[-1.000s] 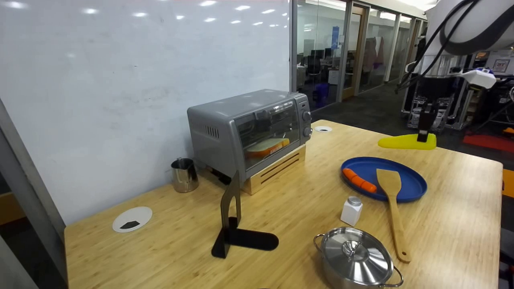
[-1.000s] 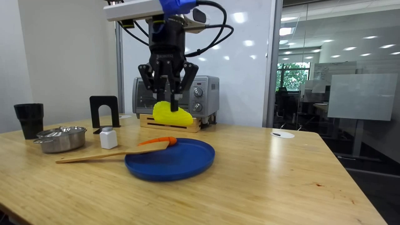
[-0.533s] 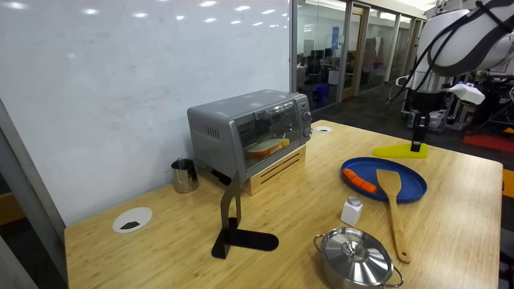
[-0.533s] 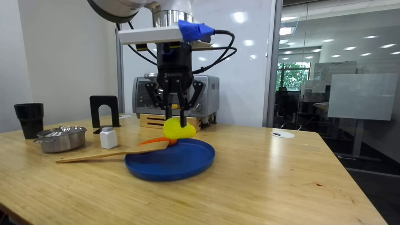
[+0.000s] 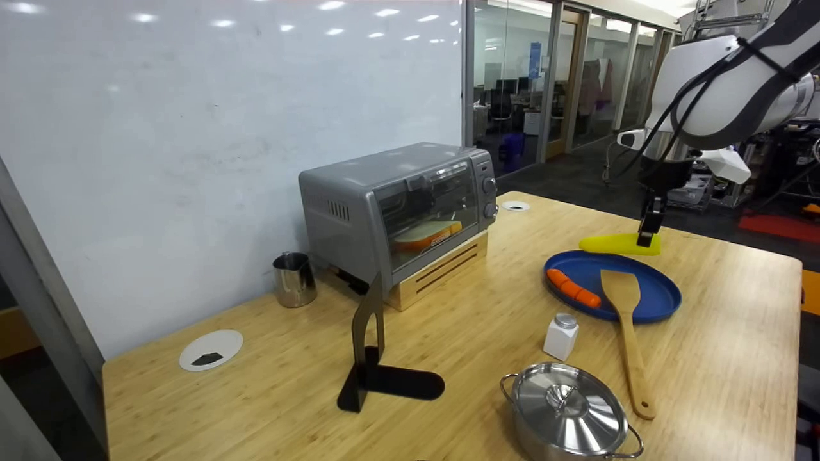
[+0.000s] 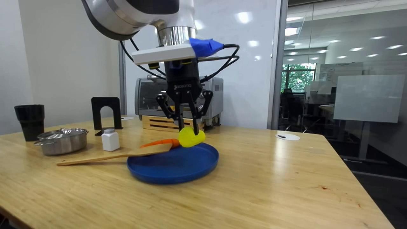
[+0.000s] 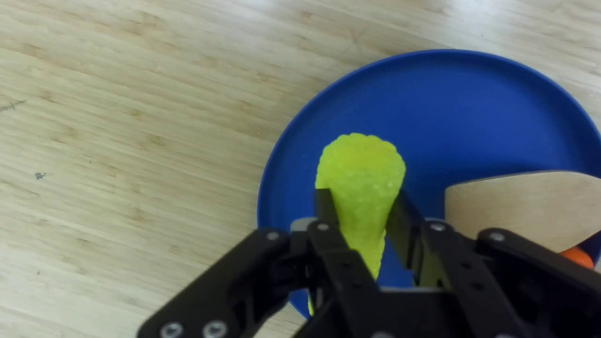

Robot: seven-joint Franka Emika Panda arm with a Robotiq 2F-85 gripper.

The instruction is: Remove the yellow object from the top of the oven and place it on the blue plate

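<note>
The yellow object (image 5: 608, 244) is long and rounded, with a bumpy surface. My gripper (image 6: 188, 128) is shut on it near its wide end, one finger on each side, as the wrist view (image 7: 360, 202) also shows. The yellow object (image 6: 190, 139) is held level above the far part of the blue plate (image 6: 178, 171); in the wrist view the plate (image 7: 446, 103) lies beneath it. Its narrow end is partly hidden behind the fingers there. The grey oven (image 5: 371, 173) stands by the whiteboard with its door shut; no yellow thing shows on its top.
An orange carrot-like item (image 5: 572, 288) and a wooden spatula's (image 5: 621, 291) blade lie on the plate, its handle on the table. A white shaker (image 5: 561, 336), lidded steel pot (image 5: 567, 410), black bookend (image 5: 368, 365), steel pitcher (image 5: 295, 282) and black cup (image 6: 31, 124) stand around.
My gripper has come down with the yellow object and moved closer over the plate. It stays shut on the object. The plate, spatula and other things have not moved.
</note>
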